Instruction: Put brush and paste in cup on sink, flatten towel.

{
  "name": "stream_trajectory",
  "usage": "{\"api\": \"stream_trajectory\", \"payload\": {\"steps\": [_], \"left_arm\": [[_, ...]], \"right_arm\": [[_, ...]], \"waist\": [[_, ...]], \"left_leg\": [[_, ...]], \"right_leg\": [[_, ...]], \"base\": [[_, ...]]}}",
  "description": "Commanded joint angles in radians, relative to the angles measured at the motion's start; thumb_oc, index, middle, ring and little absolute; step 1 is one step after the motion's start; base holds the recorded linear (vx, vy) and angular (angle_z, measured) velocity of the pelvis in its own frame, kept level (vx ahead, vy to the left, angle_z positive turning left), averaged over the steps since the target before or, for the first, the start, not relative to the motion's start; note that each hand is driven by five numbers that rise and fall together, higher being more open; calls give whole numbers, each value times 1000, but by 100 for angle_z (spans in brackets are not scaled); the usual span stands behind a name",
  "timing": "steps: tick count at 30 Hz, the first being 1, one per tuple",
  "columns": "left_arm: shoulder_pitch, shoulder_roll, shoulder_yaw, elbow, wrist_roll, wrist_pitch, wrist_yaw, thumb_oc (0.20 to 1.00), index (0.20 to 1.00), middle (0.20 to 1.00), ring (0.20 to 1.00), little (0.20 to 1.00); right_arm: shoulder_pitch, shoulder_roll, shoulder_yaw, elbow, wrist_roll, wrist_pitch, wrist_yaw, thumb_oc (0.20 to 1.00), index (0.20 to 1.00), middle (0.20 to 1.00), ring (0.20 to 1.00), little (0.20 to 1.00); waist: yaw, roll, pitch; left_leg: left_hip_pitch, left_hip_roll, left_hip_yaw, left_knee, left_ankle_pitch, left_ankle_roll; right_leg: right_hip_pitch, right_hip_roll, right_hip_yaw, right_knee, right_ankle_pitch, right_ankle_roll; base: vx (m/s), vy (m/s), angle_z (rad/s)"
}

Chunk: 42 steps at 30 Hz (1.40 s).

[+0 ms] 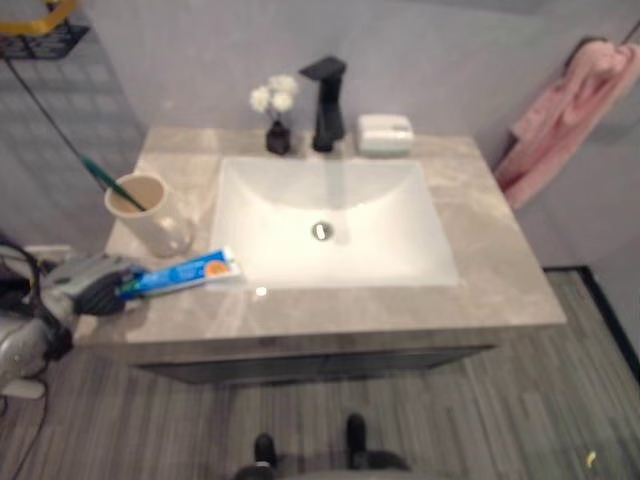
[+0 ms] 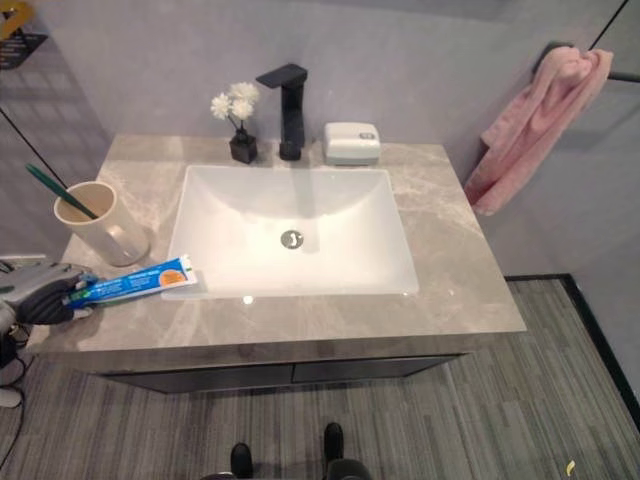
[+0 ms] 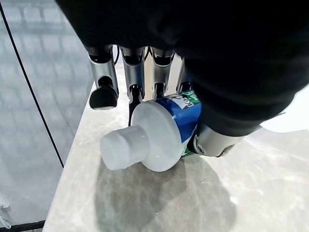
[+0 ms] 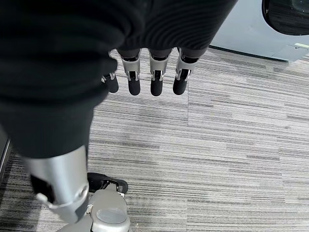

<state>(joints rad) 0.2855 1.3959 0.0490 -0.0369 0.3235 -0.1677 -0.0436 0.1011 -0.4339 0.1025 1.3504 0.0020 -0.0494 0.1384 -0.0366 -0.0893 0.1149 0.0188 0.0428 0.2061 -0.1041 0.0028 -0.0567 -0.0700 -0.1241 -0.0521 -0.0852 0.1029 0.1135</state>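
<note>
Here the left hand [image 2: 45, 292] grasps the cap end of the toothpaste [image 2: 135, 280], lying at the surface's [image 2: 300, 320] front left edge.

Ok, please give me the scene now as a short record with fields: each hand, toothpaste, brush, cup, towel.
left hand: at the counter's left front edge, fingers curled round the cap end of the toothpaste
right hand: hangs over the floor, fingers relaxed, holds nothing
toothpaste: blue tube lying flat on the counter, in front of the cup
brush: green, already standing tilted in the cup
cup: beige, upright, left of the sink
towel: pink, hanging bunched on the wall at the right, not yet flattened
</note>
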Motion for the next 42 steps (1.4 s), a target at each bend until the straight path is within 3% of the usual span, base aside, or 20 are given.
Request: {"api": "stream_trajectory", "payload": {"steps": [1,9,16,35,42], "left_arm": [[17,-26,-30,46,65,1,-24,200,200,200,200,200],[9,-78,-44,19,112,6,-13,200,200,200,200,200],[33,-144,13,-43,145,10,24,200,200,200,200,200],[-54,-314,-50,116,252,23,177,200,200,200,200,200],[-91,-384,-56,126,249,30,206,200,200,200,200,200]], "right_arm": [[-13,-29,33,34,31,4,-17,1000,1000,1000,1000,1000],[-4,-25,14,40,38,1,-27,1000,1000,1000,1000,1000],[0,-13,-6,30,45,-7,-47,1000,1000,1000,1000,1000],[-34,-1,-19,24,50,-14,-106,1000,1000,1000,1000,1000],[-40,11,-93,61,133,-7,-122,1000,1000,1000,1000,1000]], "waist": [[-22,36,21],[-19,37,8],[-16,37,-8],[-24,36,-86],[-28,35,-108]], "left_leg": [[-28,32,-34,17,-36,-1],[-21,33,-40,17,-38,-2],[-7,36,-43,17,-41,-3],[49,47,-41,17,-50,-13],[60,53,-35,17,-49,-16]], "right_leg": [[54,-75,-38,-2,72,53],[60,-74,-30,-2,59,50],[72,-74,-27,-2,51,48],[122,-69,-21,-2,24,43],[128,-65,-14,-2,18,43]], "base": [[0,0,0],[0,0,0],[-2,-2,1],[-1,-2,1],[0,0,0]]}}
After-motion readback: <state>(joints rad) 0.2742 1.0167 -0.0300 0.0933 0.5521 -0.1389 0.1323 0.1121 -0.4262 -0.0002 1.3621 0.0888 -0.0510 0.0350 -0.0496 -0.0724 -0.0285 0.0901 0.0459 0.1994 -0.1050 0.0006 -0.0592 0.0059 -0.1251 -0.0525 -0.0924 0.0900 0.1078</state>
